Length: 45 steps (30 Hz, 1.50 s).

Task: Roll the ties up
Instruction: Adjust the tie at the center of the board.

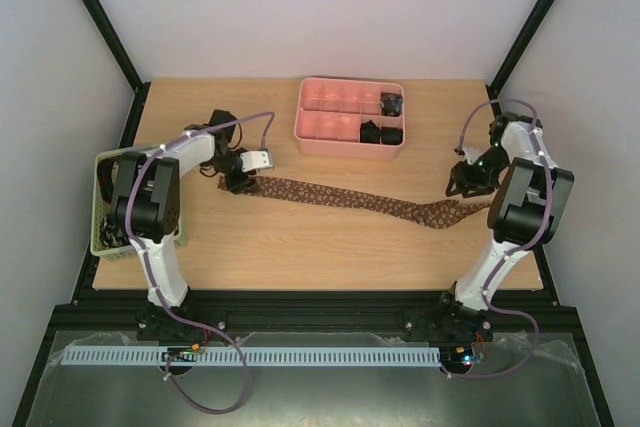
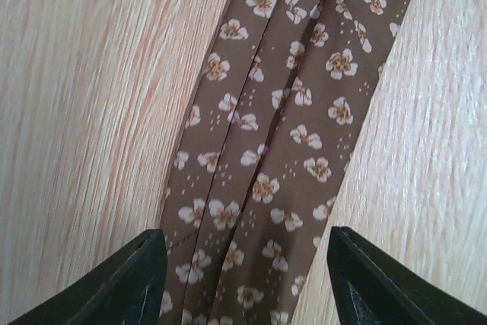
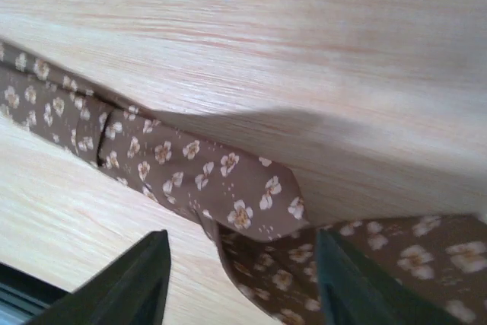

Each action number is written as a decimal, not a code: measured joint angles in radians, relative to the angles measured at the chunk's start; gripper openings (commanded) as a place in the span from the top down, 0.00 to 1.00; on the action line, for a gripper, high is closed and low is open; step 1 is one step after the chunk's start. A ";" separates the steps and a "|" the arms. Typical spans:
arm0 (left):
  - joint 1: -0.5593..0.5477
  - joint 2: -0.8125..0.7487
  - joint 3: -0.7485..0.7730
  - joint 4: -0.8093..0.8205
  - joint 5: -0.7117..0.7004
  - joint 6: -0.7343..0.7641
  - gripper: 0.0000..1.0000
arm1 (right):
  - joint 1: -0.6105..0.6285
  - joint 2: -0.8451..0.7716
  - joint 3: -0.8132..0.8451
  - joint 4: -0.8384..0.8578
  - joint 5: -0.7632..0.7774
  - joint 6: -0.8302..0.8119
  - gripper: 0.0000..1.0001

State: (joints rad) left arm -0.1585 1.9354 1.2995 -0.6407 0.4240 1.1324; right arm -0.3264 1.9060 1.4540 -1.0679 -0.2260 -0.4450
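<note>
1. Green slotted basket [image 1: 97, 232]: far left of the pink tray [image 1: 348, 146].
2. Left gripper [image 2: 247, 232]: front-left of tray, jaws apart astride the brown floral tie [image 1: 340, 195].
3. Tie: flat in front of tray, unrolled.
4. Right gripper [image 3: 242, 235]: front-right of tray, jaws apart over the folded end (nothing clamped).

Risk: pinching one layer only would likely let the fold slip.

Brown tie [image 1: 350, 197], pale flower print
</note>
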 measured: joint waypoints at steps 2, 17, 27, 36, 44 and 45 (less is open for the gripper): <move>-0.011 0.010 0.001 0.008 -0.010 0.000 0.39 | -0.006 0.005 0.043 -0.023 -0.010 -0.038 0.21; -0.010 0.060 0.012 0.012 -0.036 0.005 0.41 | 0.040 0.071 0.037 -0.128 0.144 -0.503 0.68; -0.003 0.060 0.008 0.027 -0.039 -0.002 0.47 | 0.026 0.147 0.005 -0.149 0.381 -0.558 0.55; 0.000 0.053 -0.004 0.037 -0.030 -0.037 0.41 | -0.014 0.365 0.360 -0.102 0.448 -0.367 0.39; 0.003 0.029 -0.005 0.028 -0.016 -0.083 0.37 | 0.002 0.260 0.321 -0.086 0.233 -0.340 0.44; 0.003 0.023 -0.005 0.028 -0.013 -0.082 0.36 | 0.011 0.233 0.285 -0.095 0.212 -0.335 0.43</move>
State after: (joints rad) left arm -0.1558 1.9583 1.2945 -0.6128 0.4114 1.0504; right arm -0.3153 2.1395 1.7390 -1.1625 -0.0135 -0.7795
